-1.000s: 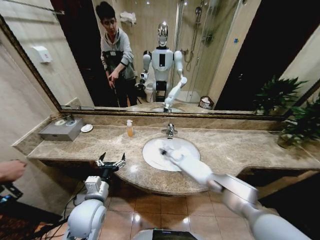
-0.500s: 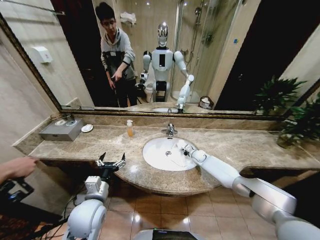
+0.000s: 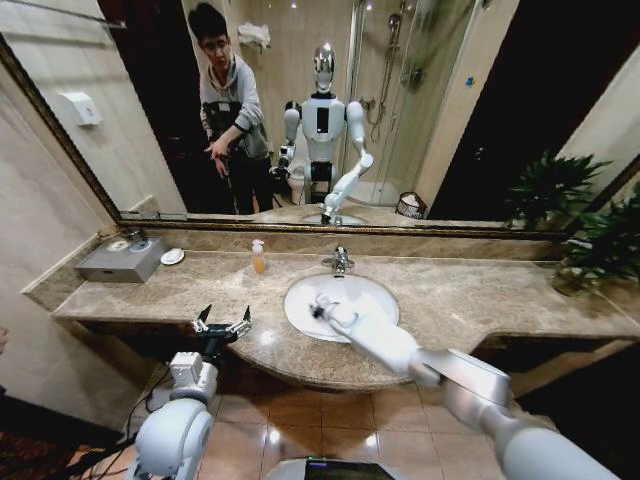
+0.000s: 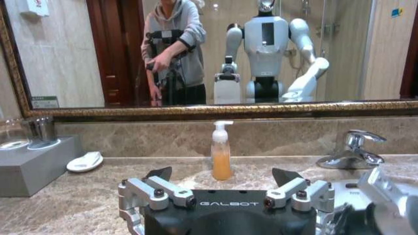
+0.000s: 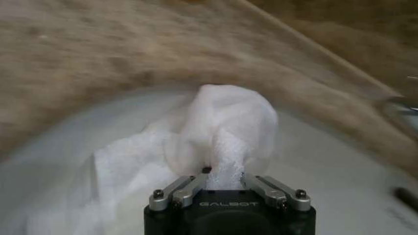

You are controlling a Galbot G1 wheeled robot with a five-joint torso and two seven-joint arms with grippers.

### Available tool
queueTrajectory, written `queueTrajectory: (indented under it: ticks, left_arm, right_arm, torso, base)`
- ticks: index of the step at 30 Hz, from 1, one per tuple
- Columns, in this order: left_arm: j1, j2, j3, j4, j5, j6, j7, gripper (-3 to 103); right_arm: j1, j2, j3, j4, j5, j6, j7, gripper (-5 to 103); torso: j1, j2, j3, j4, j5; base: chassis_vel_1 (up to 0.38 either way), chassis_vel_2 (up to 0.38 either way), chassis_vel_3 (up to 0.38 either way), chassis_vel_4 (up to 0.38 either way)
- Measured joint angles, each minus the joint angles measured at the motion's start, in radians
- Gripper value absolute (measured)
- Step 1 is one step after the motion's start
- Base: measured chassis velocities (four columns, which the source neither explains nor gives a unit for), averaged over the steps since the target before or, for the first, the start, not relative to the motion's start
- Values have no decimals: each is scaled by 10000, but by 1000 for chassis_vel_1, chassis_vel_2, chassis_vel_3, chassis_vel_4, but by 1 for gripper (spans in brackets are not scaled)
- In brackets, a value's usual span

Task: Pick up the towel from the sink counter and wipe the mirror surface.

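- A white towel lies bunched in the white basin of the sink counter, its peak pinched between the closed-in fingers of the right gripper.
- The left gripper hangs at the counter's front edge, jaws spread wide on nothing.
- The left wrist view adds a soap bottle, the faucet and the mirror surface behind.
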Motion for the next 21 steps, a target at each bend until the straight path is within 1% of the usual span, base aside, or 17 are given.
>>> queueTrajectory:
  ticks: [2,5,6,7,8,9,10,12,13,14,15,16,17,18,19,20,21]
  left_arm:
    - [0,-1,-1,0,0,0,0,100]
    - [1,0,-1,0,0,0,0,100]
    - [1,0,-1,0,0,0,0,100]
    - [0,0,0,0,0,0,0,100]
    - [-1,0,0,0,0,0,0,100]
    - [0,-1,0,0,0,0,0,100]
    - [0,-1,0,0,0,0,0,100]
    - [2,0,-1,0,0,0,0,100]
    - [0,-1,-1,0,0,0,0,100]
    - [0,-1,-1,0,0,0,0,100]
    - [2,4,0,0,0,0,3,100]
    - [-1,1,-3,0,1,0,-6,100]
    - [-1,1,-3,0,1,0,-6,100]
    - [1,-1,-1,0,0,0,-2,100]
    - [-2,1,-1,0,0,0,-2,100]
    - [0,0,-1,0,0,0,-2,100]
    - [0,0,-1,0,0,0,-1,100]
  right_arm:
    - [29,-429,176,-86,-64,-18,6,9]
    - [-254,-1760,394,197,-217,-142,-5,9]
    - [-254,-1760,394,197,-217,-142,-5,9]
    - [-433,-2219,484,388,-284,-171,-26,9]
    - [-1044,-3412,979,1152,-354,-221,-65,9]
    - [-1235,-3735,1178,1434,-310,-220,-69,9]
    - [-1235,-3735,1178,1434,-310,-220,-69,9]
    - [-1725,-4535,1813,2275,-17,-261,-25,9]
    - [-1930,-4862,2120,2726,174,-317,60,9]
    - [-1930,-4862,2120,2726,174,-317,60,9]
    - [-2091,-5092,2356,3170,369,-360,101,9]
    - [-2230,-5331,2674,3598,522,-415,221,9]
    - [-2230,-5331,2674,3598,522,-415,221,9]
    - [-2362,-5552,3023,4066,707,-496,375,9]
    - [-2510,-5703,3292,4501,911,-557,496,9]
    - [-2616,-5822,3468,4836,1076,-586,592,9]
    - [-2713,-5915,3631,5151,1232,-575,668,9]
  torso:
    - [0,0,0,-4,0]
    - [2,0,0,-13,1]
    - [2,0,0,-13,1]
    - [2,0,0,-18,2]
    - [0,1,-2,-11,8]
    - [-4,3,-4,3,10]
    - [-4,3,-4,3,10]
    - [-5,3,-3,3,9]
    - [-4,2,-2,-6,8]
    - [-4,2,-2,-6,8]
    - [-3,1,2,-5,19]
    - [2,0,2,-4,15]
    - [2,0,2,-4,15]
    - [3,1,0,-17,-17]
    - [0,2,-1,-18,-9]
    - [0,1,0,-16,12]
    - [2,1,1,-13,13]
  base:
    - [0,0,0,0]
    - [0,0,0,0]
    - [0,0,0,0]
    - [0,0,0,0]
    - [0,0,0,0]
    - [0,0,0,0]
    - [0,0,0,0]
    - [0,0,0,0]
    - [0,0,0,0]
    - [0,0,0,0]
    - [0,0,0,0]
    - [0,0,0,0]
    - [0,0,0,0]
    - [0,0,0,0]
    - [0,0,0,0]
    - [0,0,0,0]
    - [0,0,0,0]
